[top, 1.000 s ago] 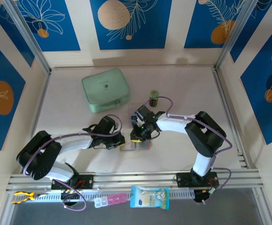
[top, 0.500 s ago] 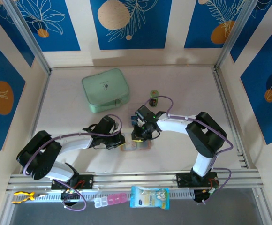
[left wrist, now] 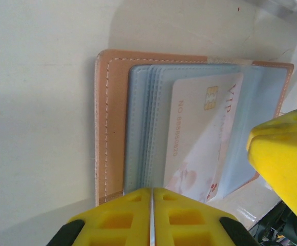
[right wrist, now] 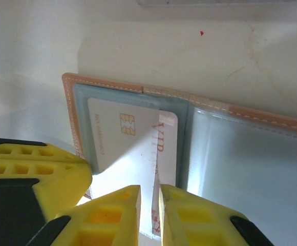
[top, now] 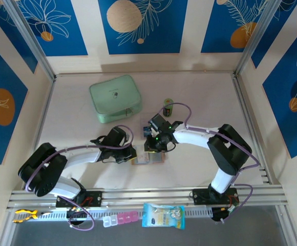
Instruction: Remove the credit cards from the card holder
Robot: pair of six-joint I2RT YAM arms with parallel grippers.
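The card holder [top: 147,159] lies open and flat on the table, tan leather [left wrist: 110,123] with grey-blue clear pockets [right wrist: 251,169]. A pale credit card [left wrist: 194,128] with a gold chip and red "VIP" lettering sits partly in a pocket [right wrist: 123,143]. My right gripper [top: 149,148] is over the wallet's middle, its yellow fingers [right wrist: 149,205] closed to a narrow slit with the card's near edge standing between them. My left gripper [top: 133,154] is shut [left wrist: 151,197], its tips at the wallet's left edge by the stacked plastic leaves. Both right fingers show beside the card.
A mint-green zip case [top: 115,98] lies at the back left. A small dark green jar [top: 168,106] stands behind the right gripper. On the front rail lie a blue snack packet [top: 163,215], a pink pill box [top: 120,219] and a yellow tool [top: 25,214]. Panel walls enclose the table.
The right arm's elbow has swung a little to the right while its gripper stays at the wallet. The left arm and the wallet have not moved.
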